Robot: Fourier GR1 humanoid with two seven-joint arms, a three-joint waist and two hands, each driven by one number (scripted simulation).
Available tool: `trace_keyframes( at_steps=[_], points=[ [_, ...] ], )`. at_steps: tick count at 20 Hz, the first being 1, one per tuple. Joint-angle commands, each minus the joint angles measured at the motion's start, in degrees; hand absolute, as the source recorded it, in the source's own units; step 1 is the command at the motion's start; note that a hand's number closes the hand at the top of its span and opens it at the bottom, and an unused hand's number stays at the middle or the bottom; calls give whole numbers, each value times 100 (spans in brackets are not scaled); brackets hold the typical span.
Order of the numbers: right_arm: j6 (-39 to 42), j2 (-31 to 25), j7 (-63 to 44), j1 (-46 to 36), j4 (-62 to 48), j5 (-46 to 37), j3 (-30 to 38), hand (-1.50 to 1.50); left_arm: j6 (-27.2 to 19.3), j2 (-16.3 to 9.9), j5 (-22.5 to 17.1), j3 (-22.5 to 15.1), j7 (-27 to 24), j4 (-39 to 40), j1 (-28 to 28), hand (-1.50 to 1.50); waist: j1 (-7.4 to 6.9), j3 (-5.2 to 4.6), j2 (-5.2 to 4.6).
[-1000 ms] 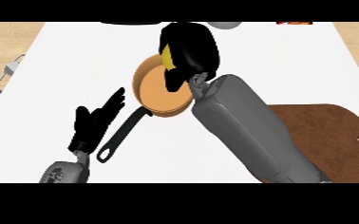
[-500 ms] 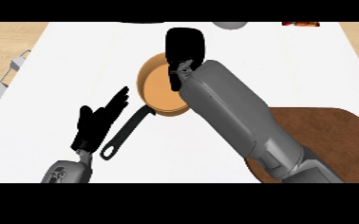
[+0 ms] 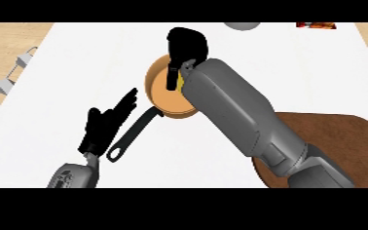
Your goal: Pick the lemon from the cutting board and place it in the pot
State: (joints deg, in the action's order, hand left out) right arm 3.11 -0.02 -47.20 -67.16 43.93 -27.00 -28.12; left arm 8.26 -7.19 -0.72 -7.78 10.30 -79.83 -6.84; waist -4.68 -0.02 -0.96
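lemon (image 3: pixel 182 82) sliver shows in round orange pot (image 3: pixel 161 95); right hand (image 3: pixel 185 48) fingers' state unclear.

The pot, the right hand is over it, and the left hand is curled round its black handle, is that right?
Not quite. The right hand is over the pot, but the left hand is not curled round the handle. In the head view it is open, fingers straight, lying just left of the handle.
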Motion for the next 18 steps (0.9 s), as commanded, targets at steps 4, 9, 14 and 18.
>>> trace_keyframes(
  at_steps=[4,9,14,18],
  points=[
    [-2450,2,591,-42,753,532,492,-150,27,-20,45,-22,12,5,-62,0,18,8,32],
    [-3962,2,616,59,841,552,802,-150,101,-226,-83,309,-216,262,20,0,235,-2,60],
    [-4706,2,1278,349,964,467,1340,-150,17,-87,-103,262,-276,69,394,0,395,4,87],
    [-4467,-146,1713,840,1662,737,1591,-150,71,-134,-65,323,-329,137,252,0,454,3,99]
  ],
)
